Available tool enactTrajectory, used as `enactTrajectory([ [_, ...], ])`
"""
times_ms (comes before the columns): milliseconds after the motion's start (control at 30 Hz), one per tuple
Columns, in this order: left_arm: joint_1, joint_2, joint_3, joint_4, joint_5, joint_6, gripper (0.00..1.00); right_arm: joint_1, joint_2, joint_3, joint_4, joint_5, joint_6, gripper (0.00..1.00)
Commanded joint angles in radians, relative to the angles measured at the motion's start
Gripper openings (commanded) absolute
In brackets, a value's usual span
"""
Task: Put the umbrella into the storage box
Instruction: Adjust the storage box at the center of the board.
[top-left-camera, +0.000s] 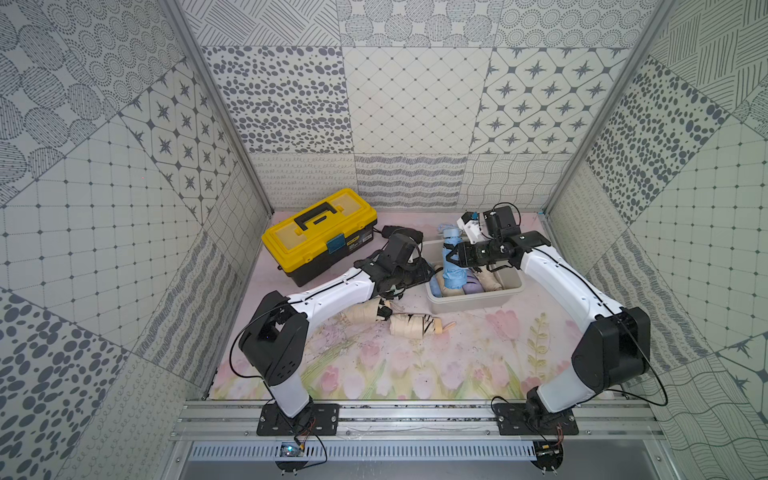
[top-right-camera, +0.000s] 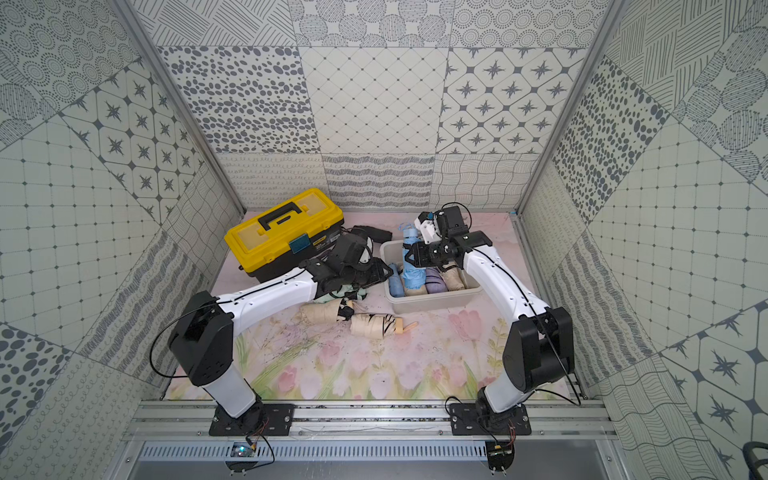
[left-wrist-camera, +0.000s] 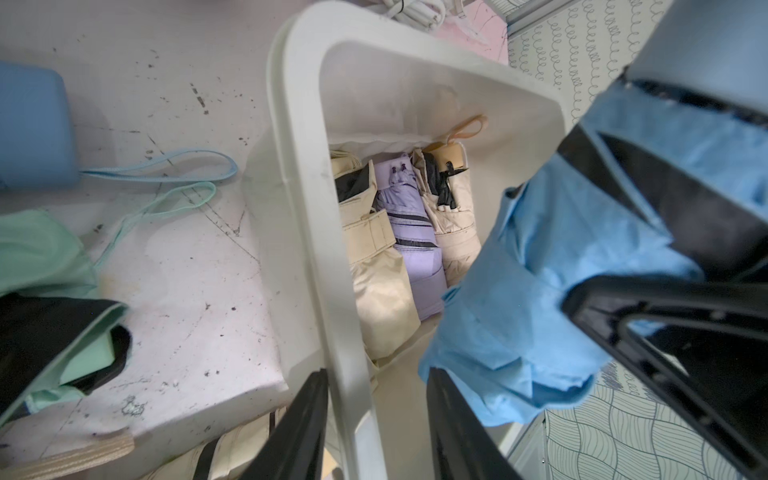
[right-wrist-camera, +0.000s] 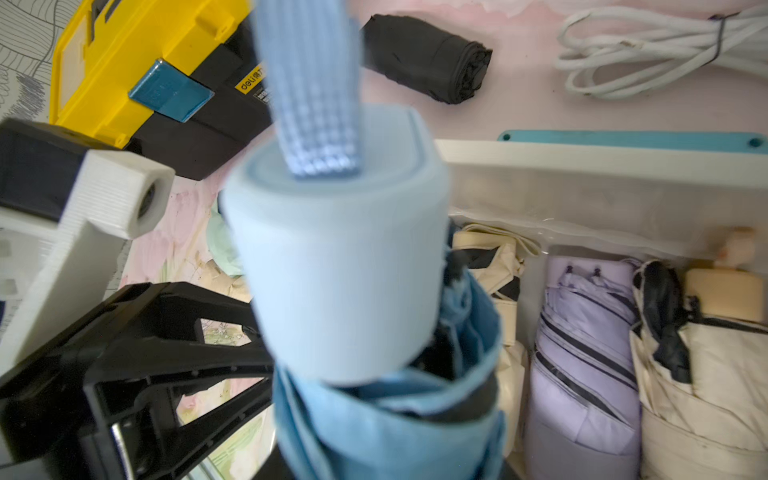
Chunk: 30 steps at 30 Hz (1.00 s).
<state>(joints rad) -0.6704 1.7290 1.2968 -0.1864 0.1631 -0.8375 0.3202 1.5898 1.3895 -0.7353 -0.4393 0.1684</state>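
Over the left part of the storage box (top-left-camera: 473, 302), the right end effector (top-left-camera: 451, 257) is clamped on the blue umbrella (top-left-camera: 455, 277). The umbrella stands nearly upright, handle up, with its cloth end reaching down past the rim. Whether that end touches the folded umbrellas below cannot be told. The box sits on the desk (top-left-camera: 415, 365) right of centre, toward the far wall. It holds a lilac umbrella (left-wrist-camera: 409, 232) lying between two cream umbrellas (left-wrist-camera: 374, 266). The left end effector (left-wrist-camera: 376, 372) straddles the box's left rim, its fingers (left-wrist-camera: 299, 424) apart, with a gap on the inner side. Two beige umbrellas (top-left-camera: 415, 326) lie on the desk near the box's near left corner. A yellow toolbox (top-left-camera: 320, 232) stands at the far left.
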Motion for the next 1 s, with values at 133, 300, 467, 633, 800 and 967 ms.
enactTrajectory([
  [133, 0.0, 0.049, 0.08, -0.053, -0.01, 0.133, 0.29, 0.003, 0.065, 0.027, 0.014, -0.15, 0.041, 0.18],
  [300, 0.0, 0.076, 0.12, -0.061, 0.015, 0.145, 0.21, 0.005, 0.098, -0.001, 0.012, -0.205, 0.066, 0.18],
  [467, 0.0, 0.089, 0.144, -0.047, 0.042, 0.146, 0.18, 0.011, 0.133, -0.028, 0.013, -0.209, 0.074, 0.17],
  [633, -0.001, 0.094, 0.146, -0.031, 0.052, 0.13, 0.17, 0.014, 0.168, -0.06, 0.043, -0.212, 0.114, 0.17],
  [800, -0.006, 0.094, 0.148, -0.037, 0.049, 0.115, 0.17, 0.022, 0.195, -0.105, 0.118, -0.178, 0.164, 0.18],
  [967, -0.008, 0.098, 0.153, -0.033, 0.044, 0.092, 0.17, 0.03, 0.231, -0.123, 0.154, -0.131, 0.199, 0.23],
])
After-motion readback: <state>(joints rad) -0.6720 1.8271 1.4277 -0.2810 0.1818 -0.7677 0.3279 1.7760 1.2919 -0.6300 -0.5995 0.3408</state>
